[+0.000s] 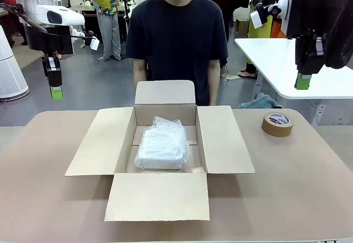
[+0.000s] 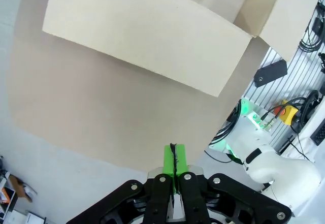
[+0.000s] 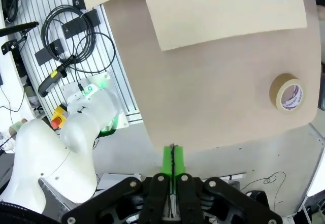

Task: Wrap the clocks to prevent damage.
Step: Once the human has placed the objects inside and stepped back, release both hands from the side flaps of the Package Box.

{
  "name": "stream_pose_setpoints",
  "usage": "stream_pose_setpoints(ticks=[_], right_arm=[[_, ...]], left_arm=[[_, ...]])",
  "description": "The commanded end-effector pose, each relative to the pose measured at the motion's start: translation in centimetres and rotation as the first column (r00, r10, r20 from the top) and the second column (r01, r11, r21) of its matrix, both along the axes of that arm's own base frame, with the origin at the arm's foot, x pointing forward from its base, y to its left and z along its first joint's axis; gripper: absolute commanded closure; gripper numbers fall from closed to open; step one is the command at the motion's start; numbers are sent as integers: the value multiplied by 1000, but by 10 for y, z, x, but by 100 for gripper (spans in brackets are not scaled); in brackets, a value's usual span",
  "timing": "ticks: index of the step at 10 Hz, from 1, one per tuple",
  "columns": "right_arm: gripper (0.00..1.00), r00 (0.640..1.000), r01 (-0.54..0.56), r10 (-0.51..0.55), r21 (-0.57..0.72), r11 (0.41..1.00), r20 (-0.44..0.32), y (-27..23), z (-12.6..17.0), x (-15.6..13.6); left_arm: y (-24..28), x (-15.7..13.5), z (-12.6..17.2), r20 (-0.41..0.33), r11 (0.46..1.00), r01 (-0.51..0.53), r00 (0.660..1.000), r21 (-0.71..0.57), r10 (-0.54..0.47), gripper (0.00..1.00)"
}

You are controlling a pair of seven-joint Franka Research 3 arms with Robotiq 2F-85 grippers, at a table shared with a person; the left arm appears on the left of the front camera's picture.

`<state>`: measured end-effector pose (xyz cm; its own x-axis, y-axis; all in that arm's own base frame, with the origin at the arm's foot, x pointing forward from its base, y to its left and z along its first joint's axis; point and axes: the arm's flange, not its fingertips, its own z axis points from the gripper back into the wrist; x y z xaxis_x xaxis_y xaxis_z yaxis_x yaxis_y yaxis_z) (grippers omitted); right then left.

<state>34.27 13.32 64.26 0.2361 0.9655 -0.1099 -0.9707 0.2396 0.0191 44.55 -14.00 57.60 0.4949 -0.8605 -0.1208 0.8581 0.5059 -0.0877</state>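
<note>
Green pads pressed flat together on the left pincer (image 1: 56,93), so it's clenched on nothing, hanging high up past the left edge of the worktop (image 1: 49,199). From there the thing that matters is down and off to its right: a bundle (image 1: 162,146) of clear bubble wrap sitting on the floor of the open box (image 1: 99,144), all four flaps folded out. The left flap lies between that pincer and the bundle, so any reach has to come over it and drop in from above, I reckon.

The bundle looks like a puffy whitish pillow, with the wrap crinkled and bunched at the far end. Can't see a clock through it, so I'm guessing that's what's inside. Its longer side seems to run away from the robot toward the person (image 1: 176,39) standing just behind the box, but it's close to square, so don't quote me. It sits a touch left of the box's middle, which puts it a bit nearer the left pincer than the right one.

Further right, a tape roll (image 1: 277,124) lies flat on the worktop, down and a little left of the right pincer (image 1: 302,81). That one's clenched and empty too, up high, with the bundle down and to its left past the right flap. Nothing's touching the bundle.
</note>
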Motion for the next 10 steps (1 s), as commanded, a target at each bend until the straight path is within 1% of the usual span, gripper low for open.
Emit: stream_pose_setpoints(ticks=[1,2,3,4,5,6,7,8,9,10], right_arm=[[99,1000,15,-14,23,1000,-21,5,-5,2],[99,1000,15,-14,23,1000,-21,5,-5,2],[99,1000,15,-14,23,1000,-21,5,-5,2],[99,1000,15,-14,23,1000,-21,5,-5,2],[99,1000,15,-14,23,1000,-21,5,-5,2],[99,1000,15,-14,23,1000,-21,5,-5,2],[99,1000,15,-14,23,1000,-21,5,-5,2],[99,1000,15,-14,23,1000,-21,5,-5,2],[99,1000,15,-14,23,1000,-21,5,-5,2],[99,1000,15,-14,23,1000,-21,5,-5,2]], left_arm=[[-2,1,-9,-46,1000,-6,999,-9,6,100],[-2,1,-9,-46,1000,-6,999,-9,6,100],[-1,1,-4,-13,1000,0,1000,-1,0,100],[4,-10,1,-137,959,283,949,-23,-284,100],[14,-17,1,-81,900,432,901,61,-427,100],[27,-11,-1,-3,854,514,857,87,-515,100],[33,-2,-3,23,835,546,836,67,-548,100],[42,4,-3,63,829,559,826,29,-560,100],[53,6,2,112,827,561,825,-43,-554,100],[63,8,5,130,827,551,833,-110,-538,100]])
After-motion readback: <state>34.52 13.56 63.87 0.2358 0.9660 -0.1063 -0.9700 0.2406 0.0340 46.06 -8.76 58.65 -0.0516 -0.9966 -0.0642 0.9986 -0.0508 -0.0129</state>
